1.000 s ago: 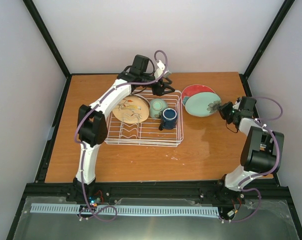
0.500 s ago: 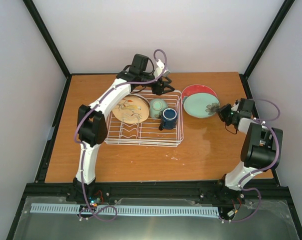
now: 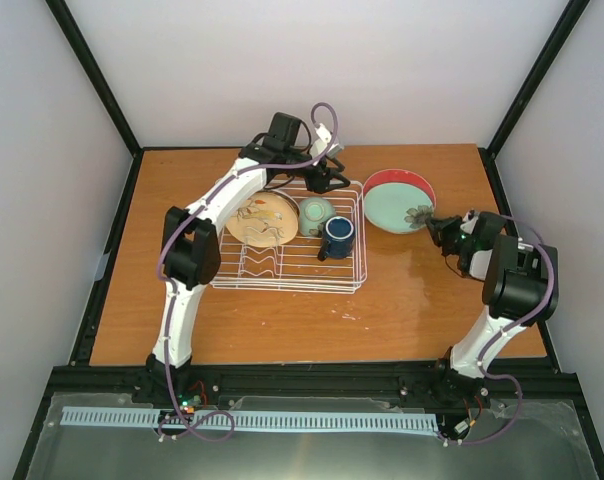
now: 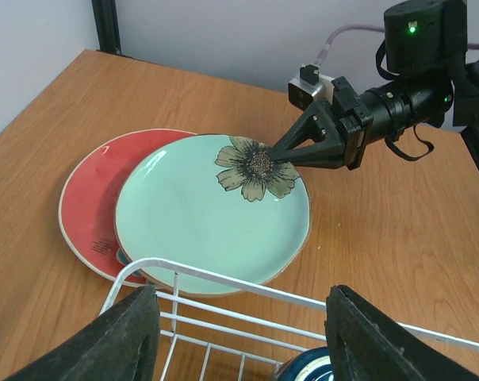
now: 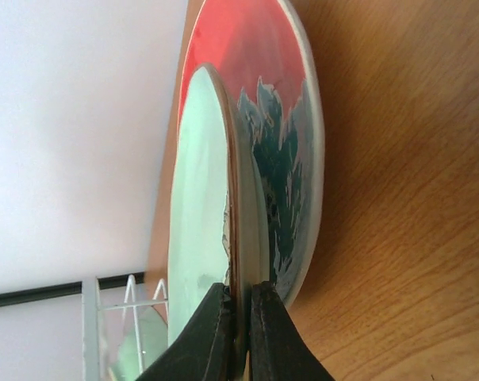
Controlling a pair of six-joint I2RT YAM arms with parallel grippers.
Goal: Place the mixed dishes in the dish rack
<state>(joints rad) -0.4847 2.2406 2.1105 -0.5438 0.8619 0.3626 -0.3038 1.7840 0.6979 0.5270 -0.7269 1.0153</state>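
The white wire dish rack (image 3: 287, 262) holds a cream leaf-motif plate (image 3: 261, 219), a pale-green cup (image 3: 315, 213) and a dark blue mug (image 3: 338, 234). To its right a teal plate with a dark flower (image 3: 399, 209) lies on a red plate (image 3: 387, 181). My right gripper (image 3: 434, 226) is shut on the teal plate's right rim, seen edge-on in the right wrist view (image 5: 238, 317). My left gripper (image 3: 334, 180) is open and empty above the rack's far right corner (image 4: 184, 274), its fingers (image 4: 113, 337) wide apart.
The red plate (image 4: 89, 198) has a teal-patterned inner face (image 5: 283, 159) and rests on the wooden table (image 3: 412, 290). Black frame posts stand at the table's back corners. The right arm's wrist (image 4: 398, 103) reaches in from the right.
My right gripper has moved left with the teal plate, sliding it further over the red plate. My left gripper has shifted slightly above the rack's far edge.
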